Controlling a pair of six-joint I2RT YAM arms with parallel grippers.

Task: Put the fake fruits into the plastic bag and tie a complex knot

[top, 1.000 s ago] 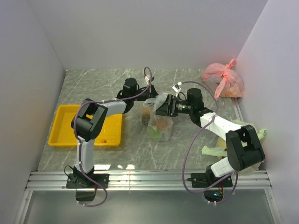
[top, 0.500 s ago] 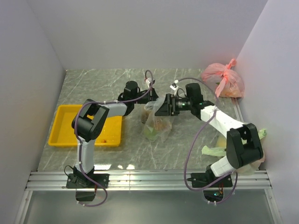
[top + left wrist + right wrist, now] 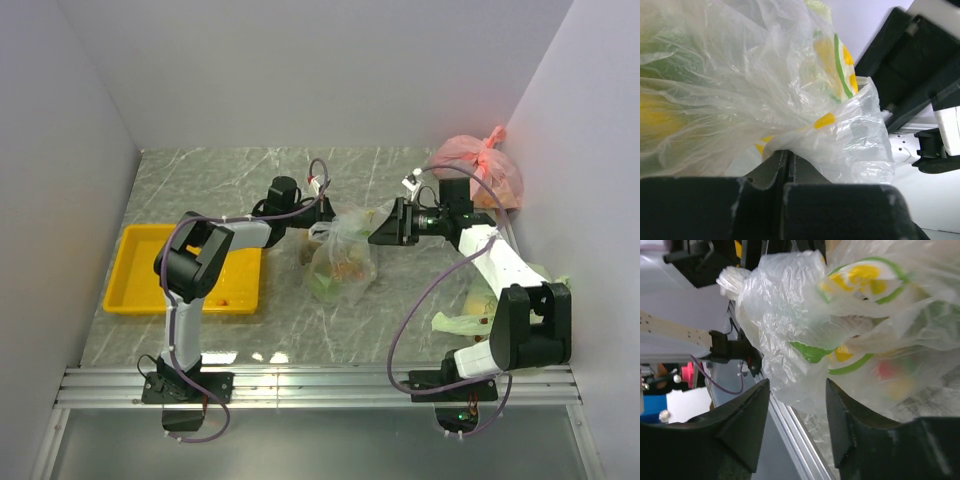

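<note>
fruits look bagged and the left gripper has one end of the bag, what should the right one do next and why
Probably close the right gripper on the bag film between its fingers. The left gripper is shut on a bunched end of the bag, the fruits sit inside, and the right jaws stand apart, gripping nothing yet for tying.

Bunched film of the plastic bag [image 3: 343, 262] fills the gap between the right gripper's [image 3: 385, 224] parted jaws and the room ahead of them. Just beyond, the left gripper [image 3: 325, 212], pinched onto that film, bars the way. The bagged fruit lies beneath both.
</note>
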